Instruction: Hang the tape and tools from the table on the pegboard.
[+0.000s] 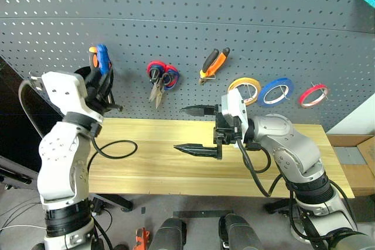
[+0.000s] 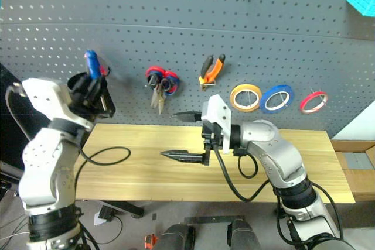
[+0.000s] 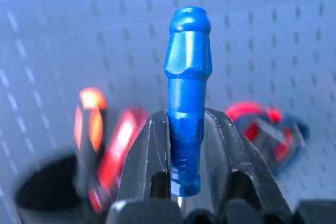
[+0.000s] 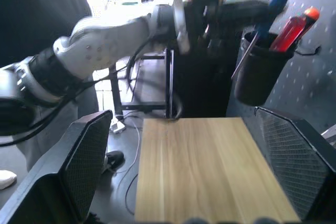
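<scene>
My left gripper point(image 3: 185, 145) is shut on the blue-handled screwdriver point(image 3: 188, 77), held upright in front of the pegboard point(image 1: 176, 21). It is at a black cup point(image 4: 257, 74) that holds an orange point(image 1: 92, 57) and a red screwdriver point(image 4: 294, 27). The yellow tape point(image 1: 244, 89) and the orange-and-black pliers point(image 1: 214, 64) hang on the board. My right gripper point(image 1: 193, 129) hovers open over the middle of the table point(image 1: 152, 168), pointing left, with nothing between its fingers.
Red-and-blue-handled snips point(image 1: 161, 79) hang left of the pliers. A blue roll point(image 1: 276, 91) and a red roll point(image 1: 313, 95) hang right of the yellow tape. A black cable point(image 1: 117, 147) loops onto the table's left end.
</scene>
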Robot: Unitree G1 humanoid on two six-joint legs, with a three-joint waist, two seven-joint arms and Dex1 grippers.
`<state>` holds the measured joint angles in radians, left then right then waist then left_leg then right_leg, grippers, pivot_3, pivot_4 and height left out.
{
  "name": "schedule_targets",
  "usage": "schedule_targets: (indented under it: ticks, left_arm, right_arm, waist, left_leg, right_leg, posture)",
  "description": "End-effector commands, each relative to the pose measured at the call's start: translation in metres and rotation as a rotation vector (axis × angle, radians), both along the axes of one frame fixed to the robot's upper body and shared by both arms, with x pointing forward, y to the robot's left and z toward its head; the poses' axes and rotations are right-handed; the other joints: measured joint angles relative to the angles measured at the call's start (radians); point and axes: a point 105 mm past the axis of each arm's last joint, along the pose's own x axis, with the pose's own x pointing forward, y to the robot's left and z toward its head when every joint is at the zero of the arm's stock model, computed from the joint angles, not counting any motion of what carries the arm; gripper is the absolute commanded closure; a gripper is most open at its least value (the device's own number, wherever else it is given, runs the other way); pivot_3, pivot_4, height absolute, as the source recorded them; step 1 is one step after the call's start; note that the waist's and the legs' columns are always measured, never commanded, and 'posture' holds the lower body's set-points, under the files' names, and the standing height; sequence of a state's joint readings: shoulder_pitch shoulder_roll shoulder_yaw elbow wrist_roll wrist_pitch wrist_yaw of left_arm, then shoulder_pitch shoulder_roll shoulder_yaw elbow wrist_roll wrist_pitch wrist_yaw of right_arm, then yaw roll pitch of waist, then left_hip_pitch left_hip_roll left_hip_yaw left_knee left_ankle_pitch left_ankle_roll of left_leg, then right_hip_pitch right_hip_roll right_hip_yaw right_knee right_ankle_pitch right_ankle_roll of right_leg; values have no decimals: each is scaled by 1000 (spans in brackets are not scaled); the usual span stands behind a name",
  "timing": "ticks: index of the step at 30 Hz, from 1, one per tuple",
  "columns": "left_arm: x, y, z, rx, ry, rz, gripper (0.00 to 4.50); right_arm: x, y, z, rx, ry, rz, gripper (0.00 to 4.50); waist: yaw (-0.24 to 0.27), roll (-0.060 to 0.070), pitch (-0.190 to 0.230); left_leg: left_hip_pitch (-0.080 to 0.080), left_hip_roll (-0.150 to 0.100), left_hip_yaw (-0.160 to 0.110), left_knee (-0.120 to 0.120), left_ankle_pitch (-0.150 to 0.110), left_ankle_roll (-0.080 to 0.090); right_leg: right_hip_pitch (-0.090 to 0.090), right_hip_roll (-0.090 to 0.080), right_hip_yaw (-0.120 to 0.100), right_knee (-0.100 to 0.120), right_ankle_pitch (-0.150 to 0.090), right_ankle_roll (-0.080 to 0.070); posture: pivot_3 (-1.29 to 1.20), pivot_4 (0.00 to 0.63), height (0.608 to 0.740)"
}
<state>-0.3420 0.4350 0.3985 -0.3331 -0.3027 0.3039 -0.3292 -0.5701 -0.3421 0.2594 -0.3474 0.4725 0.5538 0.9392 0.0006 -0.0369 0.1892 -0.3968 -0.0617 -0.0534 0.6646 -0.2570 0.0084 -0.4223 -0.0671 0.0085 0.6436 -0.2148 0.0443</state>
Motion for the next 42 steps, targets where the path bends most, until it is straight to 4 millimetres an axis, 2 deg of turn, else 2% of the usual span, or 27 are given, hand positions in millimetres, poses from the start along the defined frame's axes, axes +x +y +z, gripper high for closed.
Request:
schedule_targets:
  ticks: [1, 4, 7, 11, 18, 23, 25, 28, 31, 33, 36, 39, 41, 42]
  left_arm:
    - [-13, 11, 56, -9, -193, 31, 3946]
    - [-14, 24, 86, -24, -281, 69, 3946]
    - [-7, 32, 99, -6, -314, 98, 3946]
    - [9, 53, 87, -29, -277, 157, 3946]
    - [37, 76, 29, -4, -125, 220, 3946]
    - [46, 74, 3, -69, -59, 149, 3946]
    - [47, 79, 0, -57, -53, 188, 3946]
    - [44, 88, 0, -87, -59, 211, 2908]
    - [41, 87, 2, -68, -49, 190, 1881]
    - [31, 90, 18, -53, -86, 199, 1196]
    - [6, 78, 45, -65, -154, 48, 225]
    - [-13, 63, 46, -103, -99, -114, 225]
    - [-22, 51, 28, -107, -12, -213, 225]
    - [-25, 44, 13, -102, 60, -252, 225]
  right_arm:
    - [-5, 1, 11, 22, -49, 32, 0]
    - [-4, 2, 19, 49, -66, 30, 0]
    - [3, 6, 27, 87, -86, -8, 0]
    - [8, 7, 28, 87, -93, -35, 0]
    - [7, 5, 26, 76, -88, -43, 0]
    - [6, 5, 25, 65, -93, -47, 0]
    - [7, 5, 25, 63, -94, -50, 0]
    - [7, 5, 25, 63, -92, -51, 0]
    - [7, 5, 23, 59, -90, -50, 0]
    - [7, 3, 20, 42, -92, -51, 0]
    - [6, -2, 10, -1, -85, -52, 0]
    - [5, -10, -3, -36, -59, -56, 0]
    - [6, -14, -11, -48, -31, -72, 0]
    - [7, -16, -17, -55, -13, -84, 0]
  waist:
    - [0, 0, 0]
    - [-1, 0, 0]
    - [-3, 0, 0]
    - [-2, 0, -1]
    - [-2, 0, -1]
    - [-3, -1, -1]
    - [-3, -1, -2]
    - [-4, -1, -2]
    - [-4, -1, -2]
    - [-6, -1, -2]
    - [-9, -4, -4]
    - [-11, -5, -4]
    - [-11, -2, -5]
    - [-11, 0, -7]
  left_leg:
    - [0, 0, 0, 0, 0, 0]
    - [0, 1, 0, 0, 0, 0]
    - [1, 0, 0, 0, 0, 0]
    - [3, 0, 1, 0, 0, -1]
    - [1, 1, 1, 0, 0, -1]
    - [0, 1, 1, 0, 0, 0]
    - [0, 1, 1, 0, 0, 0]
    - [0, 1, 1, 0, 0, 0]
    - [0, 1, 1, 0, 0, 0]
    - [0, 1, 1, 0, 0, 0]
    - [-1, 1, 1, 0, 0, -1]
    - [-2, 1, 1, 0, 0, -1]
    - [-1, 1, 1, 0, -1, -1]
    - [0, 1, 1, -1, -1, -1]
  right_leg:
    - [0, 0, 0, 0, 0, 0]
    - [0, 2, 0, 1, 0, 0]
    - [0, 5, 0, 1, 0, 0]
    - [0, 6, 1, 1, 0, 0]
    - [-1, 6, 2, 1, 0, 0]
    - [-2, 5, 2, 1, 0, 0]
    - [-2, 3, 1, 1, 0, 0]
    - [-2, 3, 1, 1, 0, 0]
    - [-2, 3, 1, 1, 0, 0]
    - [-2, 3, 2, 1, 0, 0]
    - [-3, 2, 2, 1, 0, 0]
    - [-4, 2, 2, 1, 0, 0]
    - [-3, 2, 2, 1, 0, 0]
    - [-3, 2, 3, 1, 0, 0]
  posture:
    - [34, 131, 740]
    - [38, 129, 740]
    - [39, 128, 740]
    - [28, 128, 740]
    - [13, 128, 740]
    - [-4, 124, 740]
    - [-5, 123, 740]
    - [0, 121, 740]
    - [1, 118, 740]
    - [-5, 118, 740]
    - [-1, 120, 740]
    - [15, 123, 740]
    - [15, 125, 740]
    - [16, 126, 740]
